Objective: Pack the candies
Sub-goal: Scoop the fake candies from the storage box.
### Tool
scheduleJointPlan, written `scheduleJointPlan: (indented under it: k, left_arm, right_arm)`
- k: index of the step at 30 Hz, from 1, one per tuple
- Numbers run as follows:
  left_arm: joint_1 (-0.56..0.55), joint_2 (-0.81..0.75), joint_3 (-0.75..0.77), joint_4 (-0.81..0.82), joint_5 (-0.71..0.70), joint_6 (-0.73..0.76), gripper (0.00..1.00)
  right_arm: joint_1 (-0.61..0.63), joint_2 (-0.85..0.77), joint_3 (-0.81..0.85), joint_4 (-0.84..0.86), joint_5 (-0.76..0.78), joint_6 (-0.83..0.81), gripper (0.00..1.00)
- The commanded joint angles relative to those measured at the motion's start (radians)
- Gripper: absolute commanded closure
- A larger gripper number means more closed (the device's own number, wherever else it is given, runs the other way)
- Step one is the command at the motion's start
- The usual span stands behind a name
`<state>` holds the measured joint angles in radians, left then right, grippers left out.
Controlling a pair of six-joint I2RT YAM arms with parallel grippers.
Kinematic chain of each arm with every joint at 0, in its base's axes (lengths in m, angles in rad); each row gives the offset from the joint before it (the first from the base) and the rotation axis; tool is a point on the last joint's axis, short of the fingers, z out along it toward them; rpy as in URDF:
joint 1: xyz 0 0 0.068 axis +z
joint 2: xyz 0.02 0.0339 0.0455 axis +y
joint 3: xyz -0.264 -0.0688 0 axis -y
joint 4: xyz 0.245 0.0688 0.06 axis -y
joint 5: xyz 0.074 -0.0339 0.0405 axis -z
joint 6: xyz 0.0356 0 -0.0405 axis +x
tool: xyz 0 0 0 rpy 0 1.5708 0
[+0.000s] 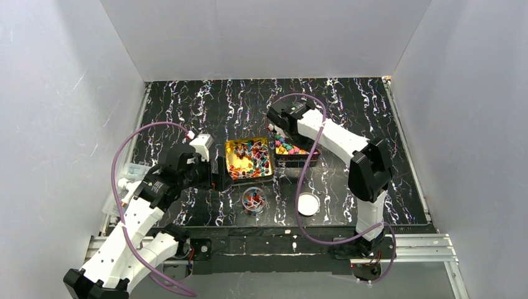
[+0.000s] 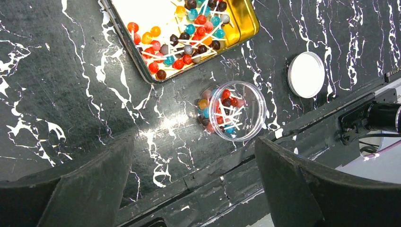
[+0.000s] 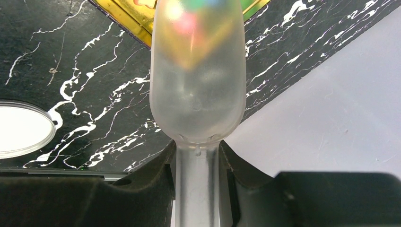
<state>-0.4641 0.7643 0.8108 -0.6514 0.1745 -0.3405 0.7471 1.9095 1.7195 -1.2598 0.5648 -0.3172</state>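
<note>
Two gold tins hold the candies: the left tin (image 1: pixel 231 147) has round sweets on white sticks (image 2: pixel 189 38), and the right tin (image 1: pixel 309 159) has cube-like ones (image 1: pixel 286 148). A clear round tub (image 1: pixel 254 200) near the front holds several sweets (image 2: pixel 222 106). My left gripper (image 1: pixel 218 174) is open and empty in the left wrist view (image 2: pixel 194 189), hovering in front of the tub (image 2: pixel 257 109). My right gripper (image 1: pixel 281 123) is over the right tin, shut on the handle of a translucent spoon (image 3: pixel 197 90). Blurred pink and green sweets (image 3: pixel 187 21) show through its bowl.
A round white lid (image 1: pixel 308 204) lies right of the tub and also shows in the left wrist view (image 2: pixel 306 74) and the right wrist view (image 3: pixel 21 127). Clear plastic items (image 1: pixel 127 177) sit off the mat's left edge. White walls enclose the black marbled mat (image 1: pixel 205 112).
</note>
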Motion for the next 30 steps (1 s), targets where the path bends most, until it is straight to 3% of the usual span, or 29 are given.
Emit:
scheduleJointPlan:
  k: [1, 17, 30]
  left_arm:
    - [0.005, -0.014, -0.009, -0.004, 0.013, 0.009, 0.02]
    - [0.005, -0.008, -0.007, -0.010, -0.006, 0.015, 0.02]
    - [0.005, 0.003, -0.004, -0.018, -0.026, 0.020, 0.02]
  right_arm:
    - [-0.009, 0.009, 0.038, -0.036, 0.041, 0.003, 0.99]
    - [-0.025, 0.110, 0.064, -0.022, 0.028, -0.013, 0.99]
    - [-0.031, 0.290, 0.243, -0.027, -0.051, 0.009, 0.99]
